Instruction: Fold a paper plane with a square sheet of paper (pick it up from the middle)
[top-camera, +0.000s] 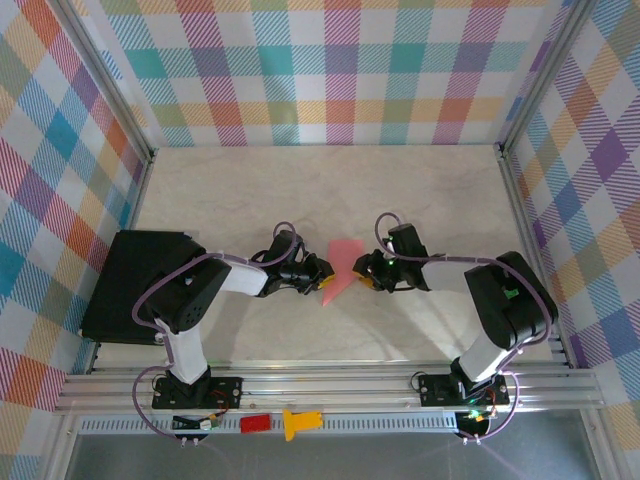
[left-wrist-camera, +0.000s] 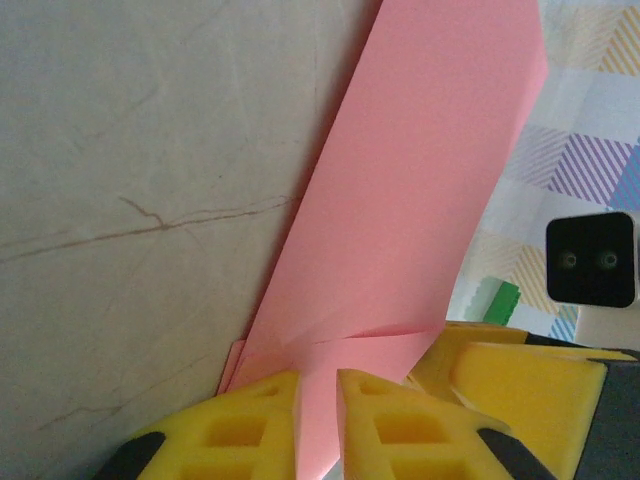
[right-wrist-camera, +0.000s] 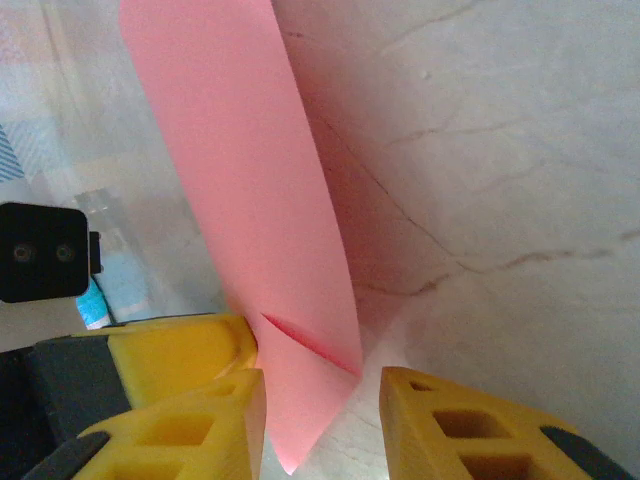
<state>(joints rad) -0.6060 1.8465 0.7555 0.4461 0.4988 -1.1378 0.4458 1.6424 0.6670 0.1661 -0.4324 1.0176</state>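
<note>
The salmon-pink paper, folded into a pointed paper plane shape (top-camera: 342, 262), is held just above the marble table between both grippers, point toward the near edge. My left gripper (top-camera: 322, 281) is on its left side. In the left wrist view the yellow fingers (left-wrist-camera: 250, 420) are a little apart, with the paper plane (left-wrist-camera: 420, 200) showing in the gap; the left gripper (left-wrist-camera: 318, 385) is not shut on it. My right gripper (top-camera: 362, 272) is on its right. In the right wrist view the paper plane (right-wrist-camera: 240, 180) rests against one finger (right-wrist-camera: 200, 420) of the right gripper (right-wrist-camera: 322, 378), whose other finger stands well clear.
A black box (top-camera: 135, 285) stands at the table's left side. A small red block (top-camera: 256, 423) and a yellow piece (top-camera: 300, 422) lie on the front rail. Plaid walls (top-camera: 330, 70) close in the back and sides. The table's far half (top-camera: 330, 190) is bare marble.
</note>
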